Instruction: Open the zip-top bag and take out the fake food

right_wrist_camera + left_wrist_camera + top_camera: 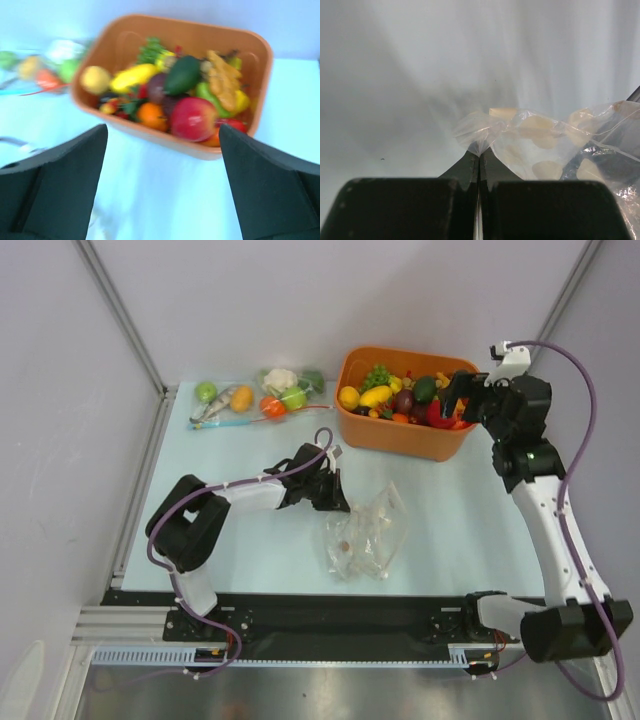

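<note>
Pale blue tabletop [450, 510] between white walls carries everything. The zip-top bag [368, 532] lies crumpled near its middle, well apart from the orange bin [400, 435] of toy fruit at the back and from the other filled bags [250, 400] at the far left.

The left pincer [479, 154] is clenched on a thin corner of the bag's film, with the jaws pressed together and only a small peak of plastic between them. Through the plastic show pale, roundish pieces of fake food [545, 169]; no red or orange fruit is visible inside. I cannot tell whether the zip strip is parted.

The right pincer [162, 129] hangs released over the bin, jaws wide and holding nothing, far from the bag.

Several things could go wrong from here:
- **Slipping grip:** the hold is on slack film only, so a pull may slide the corner out of the jaws.
- **Dragging the bag:** nothing pins the opposite side, so a pull may drag the whole bag across the tabletop instead of opening it.
- **Spilling:** if the mouth is already open, lifting by this corner could tip the pieces out so they roll away.
- **Stretching:** a hard tug might stretch the plastic.
</note>
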{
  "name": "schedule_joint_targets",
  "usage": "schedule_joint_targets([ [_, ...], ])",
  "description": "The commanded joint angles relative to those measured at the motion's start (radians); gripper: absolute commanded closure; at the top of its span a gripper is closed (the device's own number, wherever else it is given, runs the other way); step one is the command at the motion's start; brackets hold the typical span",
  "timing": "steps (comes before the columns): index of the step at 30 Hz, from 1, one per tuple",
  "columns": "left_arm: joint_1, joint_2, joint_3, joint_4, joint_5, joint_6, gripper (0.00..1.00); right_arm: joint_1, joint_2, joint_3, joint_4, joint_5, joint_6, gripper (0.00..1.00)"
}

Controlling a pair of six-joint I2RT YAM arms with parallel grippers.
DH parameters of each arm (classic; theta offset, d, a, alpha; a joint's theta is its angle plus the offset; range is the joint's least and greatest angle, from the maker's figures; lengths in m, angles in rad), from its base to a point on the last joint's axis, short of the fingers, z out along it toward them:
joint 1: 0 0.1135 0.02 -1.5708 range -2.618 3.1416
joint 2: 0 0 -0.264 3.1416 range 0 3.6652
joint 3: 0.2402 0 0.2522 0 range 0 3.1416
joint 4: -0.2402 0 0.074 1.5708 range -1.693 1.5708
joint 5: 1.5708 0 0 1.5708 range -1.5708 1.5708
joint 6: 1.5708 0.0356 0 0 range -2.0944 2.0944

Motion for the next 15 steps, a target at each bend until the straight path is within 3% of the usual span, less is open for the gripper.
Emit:
schedule_joint_targets([
  [1,-0.005,-0.044,0.046,-0.004,0.014,0.027,1.0,0.05,-0.109,-0.003,-0.214,-0.151,0.039,0.03],
  [4,-0.005,-0.04,0.047,-0.01,0.011,0.029,1.0,0.131,-0.184,-0.077,-0.361,-0.193,0.057,0.1],
  [8,-0.005,-0.041,0.046,-0.008,0.003,0.029,1.0,0.304,-0.303,-0.219,-0.452,-0.165,0.112,0.38],
  [11,-0.005,-0.04,0.049,-0.004,0.008,0.023,1.0,0.372,-0.375,-0.308,-0.468,-0.124,0.157,0.52],
  [15,-0.005,-0.037,0.05,-0.004,0.006,0.023,1.0,0.427,-0.393,-0.345,-0.488,-0.14,0.175,0.62],
])
